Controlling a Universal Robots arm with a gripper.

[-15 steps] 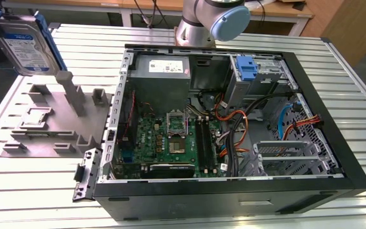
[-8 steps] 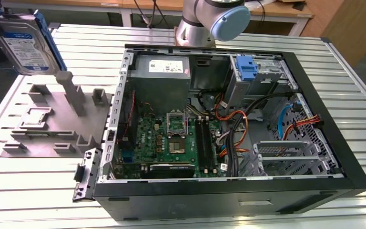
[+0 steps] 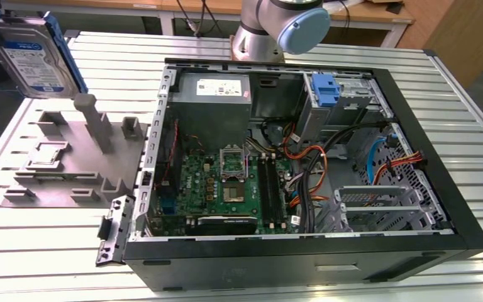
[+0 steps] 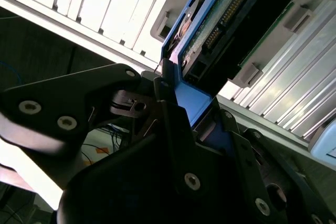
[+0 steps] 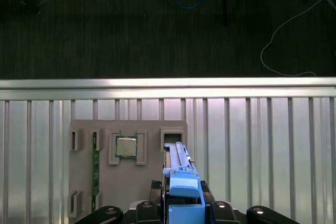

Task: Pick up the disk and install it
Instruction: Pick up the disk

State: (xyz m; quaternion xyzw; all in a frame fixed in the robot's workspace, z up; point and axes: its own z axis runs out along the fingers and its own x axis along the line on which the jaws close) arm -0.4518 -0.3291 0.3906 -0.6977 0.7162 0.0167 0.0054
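Well, at the exterior view's far left the disk hangs in the air, clear of the grey fixture tray that sits on the slatted table. In the first wrist view it shows edge-on as a blue strip over one slot of that tray, and a small square chip lies in a pocket beside it. To the right stands the open computer case. A second blue carrier sits by its far wall, and a tangle of cables lies nearer.

What worries me is the hold. The grip looks to be on one end of the plastic frame alone, so the drive's weight hangs out beyond it. I reckon a jolt could pivot it or work it loose. Tilted, it could catch the case's rim, snag the cables or jam at a bay.

The gripper is part open, holding the disk. In the second wrist view its black fingers pinch the blue frame's end from either side, and the drive's body, circuit side showing, reaches away from them.
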